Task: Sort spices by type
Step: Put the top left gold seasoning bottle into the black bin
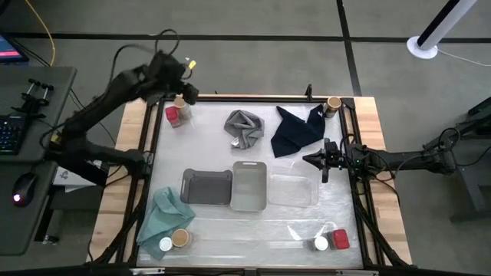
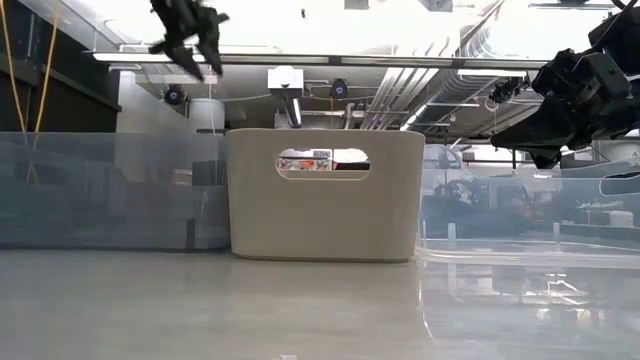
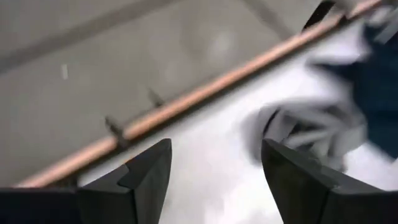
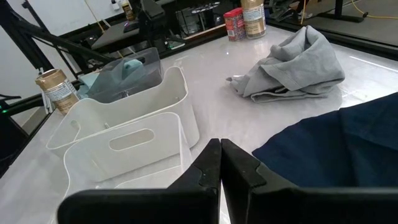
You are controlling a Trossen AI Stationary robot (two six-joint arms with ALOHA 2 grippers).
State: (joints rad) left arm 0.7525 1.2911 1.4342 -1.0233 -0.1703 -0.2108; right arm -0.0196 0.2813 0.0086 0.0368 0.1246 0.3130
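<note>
Left gripper [image 1: 186,90] released, fingers [image 3: 147,177] spread with nothing between, raised above the far-left table corner, directly over a tan-top jar [image 1: 181,103] and a red jar [image 1: 173,115] standing side by side.

Right gripper [image 1: 316,160] clenched on nothing, fingers [image 4: 239,168] pressed together, just right of the clear tray [image 1: 292,190] and beside the navy cloth [image 1: 295,132].

Jar count: 7. Tan-top 3, white-top 2, red 2.

Trays: 3 in a row at centre — dark grey [image 1: 205,187], white [image 1: 249,185], clear. All hold no jars.

Relative to the white tray: tan-top jar [image 1: 332,104] far right, touching the navy cloth; tan-top [image 1: 180,238] and white-top [image 1: 165,244] near left by the teal cloth [image 1: 163,212]; white-top [image 1: 321,244] and red [image 1: 340,239] near right. Grey cloth [image 1: 244,127] lies beyond the tray.
</note>
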